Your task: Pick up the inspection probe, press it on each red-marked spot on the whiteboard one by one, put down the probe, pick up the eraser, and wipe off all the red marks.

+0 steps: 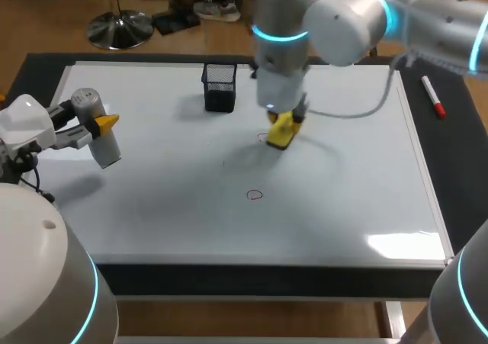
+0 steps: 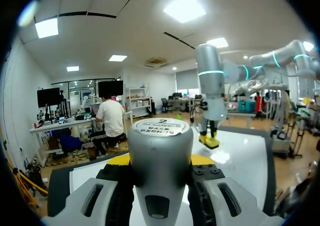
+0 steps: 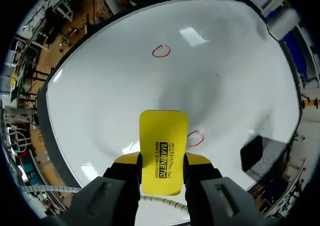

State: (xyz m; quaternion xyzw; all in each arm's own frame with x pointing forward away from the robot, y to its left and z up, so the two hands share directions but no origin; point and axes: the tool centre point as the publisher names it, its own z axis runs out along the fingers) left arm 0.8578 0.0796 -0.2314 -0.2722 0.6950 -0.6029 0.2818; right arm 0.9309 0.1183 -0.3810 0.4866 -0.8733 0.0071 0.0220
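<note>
Clamped from both sides between the yellow tips of the right gripper [image 3: 161, 161]: yellow magnetic eraser [image 3: 163, 136], at or just above the middle of the whiteboard [image 3: 100, 95], just beside one red mark [image 3: 195, 138]. Second red mark [image 3: 161, 51] well apart, toward the whiteboard's robot-side edge. Likely rigid, light, smooth-cased: grip on the side edges, keep flat.

Clamped in the left gripper [image 2: 160, 161]: silver inspection probe [image 2: 161, 136], above the whiteboard's left edge. Likely stiff, slick, heavier: hold around the barrel.

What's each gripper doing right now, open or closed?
Left gripper: closed on the probe.
Right gripper: closed on the eraser.
</note>
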